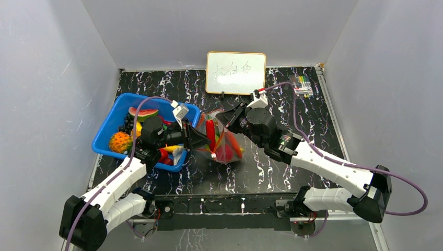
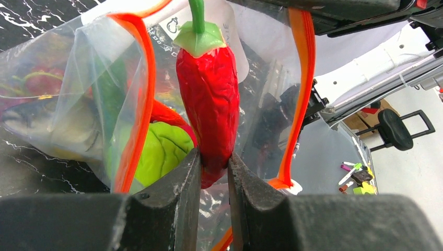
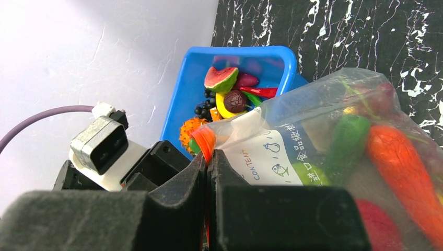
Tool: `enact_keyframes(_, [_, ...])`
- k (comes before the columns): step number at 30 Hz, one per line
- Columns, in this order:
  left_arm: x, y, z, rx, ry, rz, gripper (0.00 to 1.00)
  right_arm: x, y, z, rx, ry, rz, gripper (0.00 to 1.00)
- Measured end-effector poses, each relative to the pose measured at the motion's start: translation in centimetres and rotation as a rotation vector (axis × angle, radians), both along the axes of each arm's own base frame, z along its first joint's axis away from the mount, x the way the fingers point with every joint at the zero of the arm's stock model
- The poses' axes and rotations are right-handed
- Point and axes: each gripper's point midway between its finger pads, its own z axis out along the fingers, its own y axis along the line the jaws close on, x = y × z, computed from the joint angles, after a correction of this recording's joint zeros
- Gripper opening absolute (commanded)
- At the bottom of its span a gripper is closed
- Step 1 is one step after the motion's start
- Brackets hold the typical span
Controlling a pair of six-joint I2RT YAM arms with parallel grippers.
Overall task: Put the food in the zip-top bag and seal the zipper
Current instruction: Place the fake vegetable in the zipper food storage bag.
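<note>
My left gripper point(image 2: 214, 159) is shut on the tip of a red chilli point(image 2: 209, 99) with a green cap, holding it inside the open mouth of the clear zip-top bag point(image 2: 62, 104). The orange zipper point(image 2: 143, 99) runs on both sides of the chilli. Inside the bag lie a green leafy piece point(image 2: 159, 149), an orange carrot point(image 3: 402, 167) and a green piece point(image 3: 347, 138). My right gripper point(image 3: 209, 157) is shut on the zipper point(image 3: 205, 142) at the bag's edge, holding it up. From above, the bag point(image 1: 222, 138) sits between the left gripper point(image 1: 201, 140) and the right gripper point(image 1: 222, 119).
A blue basket point(image 1: 112, 120) at the left holds more food: a watermelon slice point(image 1: 143, 112), an orange spiky fruit point(image 1: 120, 141), dark grapes. A whiteboard point(image 1: 235, 72) stands at the back. Markers point(image 1: 303, 84) lie at the back right.
</note>
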Motion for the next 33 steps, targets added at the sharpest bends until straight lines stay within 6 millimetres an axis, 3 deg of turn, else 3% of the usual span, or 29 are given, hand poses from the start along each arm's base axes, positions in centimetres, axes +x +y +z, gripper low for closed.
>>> enact_keyframes(10, [-0.1, -0.3, 0.4, -0.015, 0.001, -0.008, 0.00, -0.1, 0.3, 0.5, 0.020, -0.009, 0.017, 0.00])
enact_keyframes(16, [-0.2, -0.3, -0.7, 0.011, 0.038, -0.012, 0.00, -0.2, 0.4, 0.5, 0.020, -0.008, 0.022, 0.00])
enact_keyframes(22, [0.0, -0.2, -1.0, 0.040, 0.069, -0.001, 0.40, -0.3, 0.5, 0.5, 0.018, -0.009, 0.028, 0.00])
enact_keyframes(28, [0.4, -0.1, 0.4, 0.043, 0.056, 0.032, 0.56, -0.4, 0.5, 0.3, -0.001, -0.017, 0.043, 0.00])
enact_keyframes(33, [0.8, 0.7, 2.8, 0.038, -0.002, 0.109, 0.67, -0.5, 0.4, -0.1, -0.035, -0.026, 0.050, 0.00])
